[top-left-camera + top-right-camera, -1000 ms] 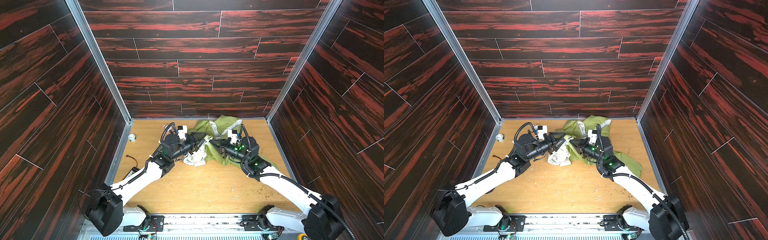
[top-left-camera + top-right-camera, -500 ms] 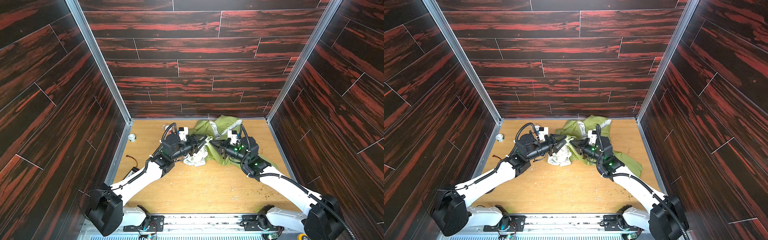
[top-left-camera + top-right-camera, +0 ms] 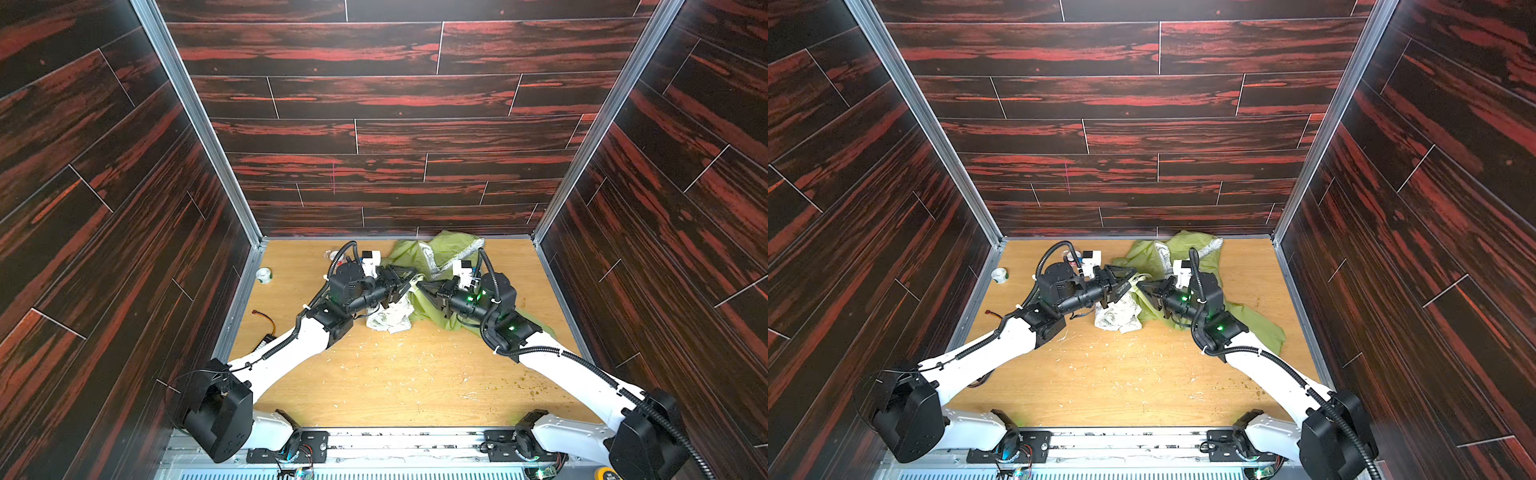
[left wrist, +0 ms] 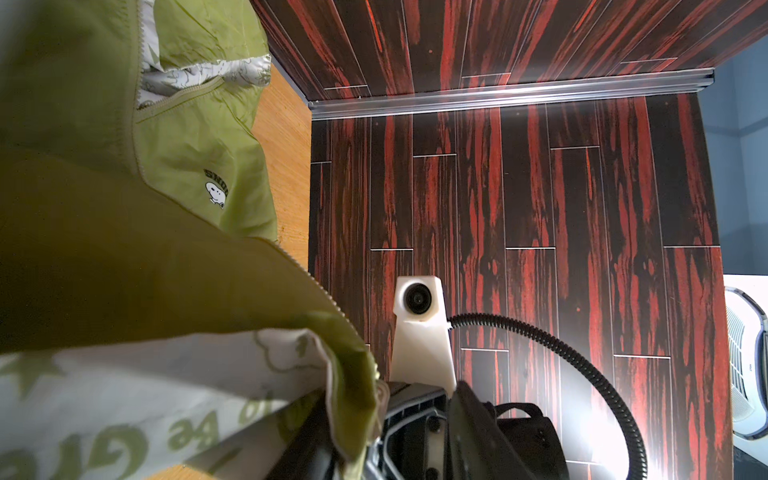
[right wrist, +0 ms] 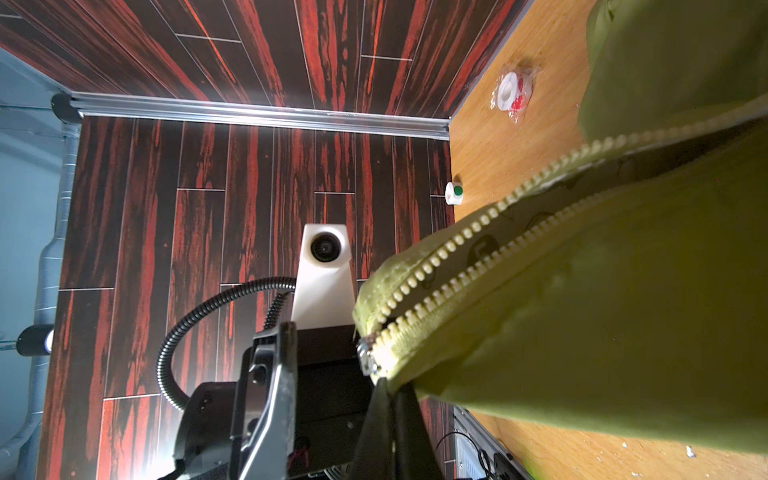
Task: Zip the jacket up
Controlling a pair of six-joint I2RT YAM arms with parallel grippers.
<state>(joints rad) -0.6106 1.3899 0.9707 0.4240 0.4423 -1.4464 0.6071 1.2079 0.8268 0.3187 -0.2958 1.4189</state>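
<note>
While the right gripper [image 3: 424, 287] keeps its jaws pressed together on the bottom corner of the jacket [image 3: 440, 253], just beside the metal slider [image 5: 365, 359], the left gripper [image 3: 405, 282] faces it nose to nose. Cloth drapes over the left one, but its jaws are still spread, not pinching. From the slider the green zipper [image 5: 457, 266] runs off with its two rows of teeth apart. Pale lining [image 3: 388, 318] hangs down onto the wooden table [image 3: 395, 382]. The rest of the jacket lies crumpled toward the back wall.
</note>
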